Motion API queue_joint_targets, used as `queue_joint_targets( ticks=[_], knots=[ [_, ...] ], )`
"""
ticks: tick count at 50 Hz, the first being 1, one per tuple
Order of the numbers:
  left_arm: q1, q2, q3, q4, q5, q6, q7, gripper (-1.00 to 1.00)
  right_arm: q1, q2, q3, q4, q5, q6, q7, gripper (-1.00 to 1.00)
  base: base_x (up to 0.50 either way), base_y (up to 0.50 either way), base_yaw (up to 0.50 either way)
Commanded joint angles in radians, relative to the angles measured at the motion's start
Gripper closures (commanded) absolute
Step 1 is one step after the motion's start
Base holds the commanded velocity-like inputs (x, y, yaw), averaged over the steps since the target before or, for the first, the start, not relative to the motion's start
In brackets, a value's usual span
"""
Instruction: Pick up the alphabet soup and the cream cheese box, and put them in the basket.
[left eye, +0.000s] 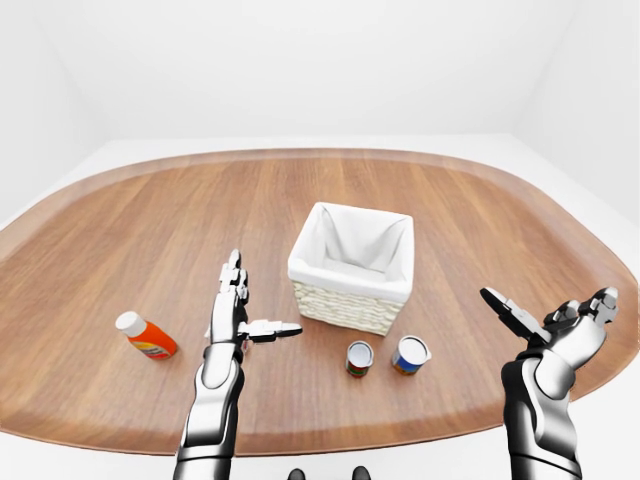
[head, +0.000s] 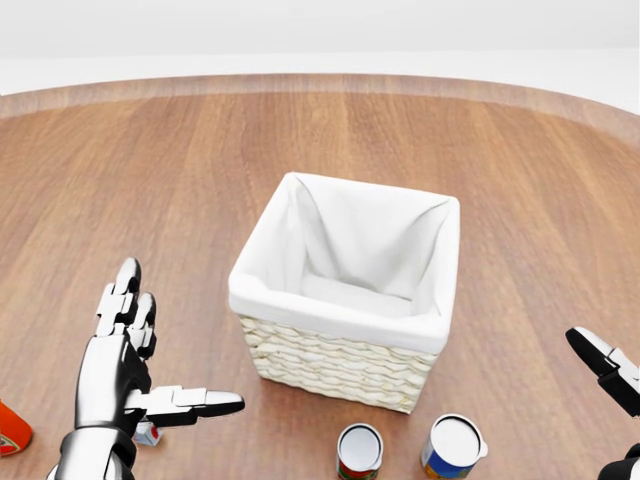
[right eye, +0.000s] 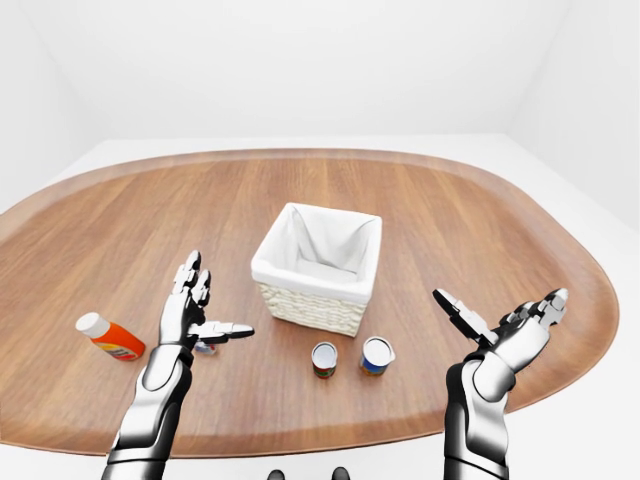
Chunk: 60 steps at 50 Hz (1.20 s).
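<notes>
Two cans stand upright below the basket (head: 330, 305) in the head view: a red and green can (head: 359, 450) and a blue and yellow can (head: 453, 446). I cannot read their labels. A small white box with red and blue print (head: 148, 433) peeks out just under my left hand (head: 172, 350), mostly hidden by it. That hand hovers open left of the basket, fingers spread, thumb pointing right. My right hand (left eye: 550, 312) is raised open at the table's right edge, holding nothing. The wicker basket has a white cloth liner and nothing inside.
An orange bottle with a white cap (left eye: 148, 338) lies on the wooden oval table (left eye: 150, 220), left of my left hand. The table's near edge (left eye: 330, 440) runs just below the cans. White floor and walls surround the table.
</notes>
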Motion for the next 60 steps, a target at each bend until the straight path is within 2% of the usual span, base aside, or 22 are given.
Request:
queue_joint_targets(
  ticks=[1, 3, 8, 12, 17, 21, 24, 26, 29, 34, 39, 42, 48, 49, 51, 52, 53, 54, 56, 57, 59, 60],
  knots=[
    [0.001, 0.001, 0.003, -0.006, -0.008, 0.008, 0.003, -1.0, 0.0, 0.0, -0.003, -0.003, 0.005, 0.003, 0.0, -1.0, 0.26, 0.0, 0.0],
    [0.004, 0.0, 0.002, -0.015, -0.009, 0.015, 0.003, -1.0, -0.003, -0.001, -0.004, 0.004, 0.005, -0.002, 0.0, -1.0, 0.25, 0.0, 0.0],
    [-0.004, 0.002, 0.011, 0.007, -0.018, 0.001, 0.003, -1.0, 0.0, -0.001, -0.004, 0.0, 0.009, 0.001, 0.0, -1.0, 0.26, 0.0, 0.0],
    [-0.003, 0.002, 0.01, 0.001, -0.019, 0.009, 0.008, -1.0, -0.001, -0.002, -0.006, -0.001, 0.011, 0.001, 0.0, -1.0, 0.25, 0.0, 0.0],
    [-0.012, 0.004, 0.012, 0.025, -0.018, -0.002, 0.01, -1.0, -0.003, -0.003, -0.008, -0.002, 0.018, 0.006, 0.0, -1.0, 0.21, 0.0, 0.0],
    [-0.01, 0.004, 0.015, 0.011, -0.024, 0.014, 0.015, -1.0, -0.005, -0.004, -0.008, 0.007, 0.018, 0.001, 0.0, -1.0, 0.21, 0.0, 0.0],
    [-0.017, 0.006, 0.02, 0.024, -0.029, 0.012, 0.017, -1.0, -0.005, -0.005, -0.007, 0.006, 0.018, 0.002, 0.0, -1.0, 0.2, 0.0, 0.0],
    [-0.017, 0.008, 0.023, 0.02, -0.033, 0.019, 0.019, -1.0, -0.005, -0.005, -0.007, 0.004, 0.017, 0.003, 0.0, -1.0, 0.2, 0.0, 0.0],
    [-0.027, 0.011, 0.029, 0.043, -0.035, 0.01, 0.026, -1.0, -0.007, -0.006, -0.006, 0.011, 0.018, -0.001, 0.0, -1.0, 0.21, 0.0, 0.0],
    [-0.033, 0.014, 0.038, 0.054, -0.05, 0.016, 0.034, -1.0, -0.004, -0.005, -0.006, 0.001, 0.017, 0.005, 0.0, -1.0, 0.2, 0.0, 0.0],
    [-0.029, 0.014, 0.038, 0.038, -0.062, 0.031, 0.034, -1.0, -0.001, -0.003, -0.007, -0.005, 0.017, 0.009, 0.0, -1.0, 0.21, 0.0, 0.0],
    [-0.032, 0.015, 0.036, 0.05, -0.059, 0.022, 0.033, -1.0, -0.001, -0.003, -0.007, -0.007, 0.016, 0.011, 0.0, -1.0, 0.2, 0.0, 0.0],
    [-0.019, 0.013, 0.032, 0.02, -0.049, 0.022, 0.037, -1.0, -0.005, -0.005, -0.006, 0.005, 0.015, -0.002, 0.0, -1.0, 0.15, 0.0, 0.0],
    [-0.019, 0.015, 0.035, 0.026, -0.047, 0.005, 0.037, -1.0, -0.007, -0.006, -0.006, 0.012, 0.012, -0.006, 0.0, -1.0, 0.0, 0.0, 0.0],
    [-0.019, 0.015, 0.037, 0.02, -0.037, 0.007, 0.049, -1.0, -0.007, -0.006, -0.004, 0.012, 0.012, -0.005, 0.0, -1.0, 0.0, 0.0, 0.0],
    [-0.021, 0.017, 0.034, 0.019, -0.032, 0.017, 0.047, -1.0, -0.008, -0.006, -0.004, 0.012, 0.011, -0.004, 0.0, -1.0, 0.0, 0.0, 0.0],
    [-0.027, 0.017, 0.037, 0.019, 0.0, 0.01, 0.088, -1.0, -0.008, -0.007, -0.004, 0.014, 0.011, -0.006, 0.0, -1.0, 0.0, 0.0, 0.0],
    [-0.026, 0.018, 0.034, 0.023, 0.006, -0.023, 0.081, -1.0, -0.008, -0.007, -0.004, 0.011, 0.011, -0.003, 0.0, -1.0, 0.0, 0.0, 0.0],
    [-0.034, 0.016, 0.043, 0.029, 0.03, 0.012, 0.127, -1.0, -0.009, -0.008, -0.005, 0.015, 0.012, -0.004, 0.0, -1.0, 0.0, 0.0, 0.0],
    [-0.027, 0.02, 0.045, 0.009, 0.023, 0.021, 0.118, -1.0, -0.009, -0.008, -0.003, 0.014, 0.008, -0.003, 0.0, -1.0, 0.0, 0.0, 0.0],
    [-0.024, 0.022, 0.055, -0.001, 0.01, 0.032, 0.118, -1.0, -0.01, -0.008, -0.002, 0.015, 0.006, -0.005, 0.0, -1.0, 0.0, 0.0, 0.0],
    [-0.025, 0.024, 0.056, 0.004, 0.013, 0.026, 0.12, -1.0, -0.011, -0.008, -0.001, 0.02, 0.007, -0.011, 0.0, -1.0, 0.0, 0.0, 0.0]
  ],
)
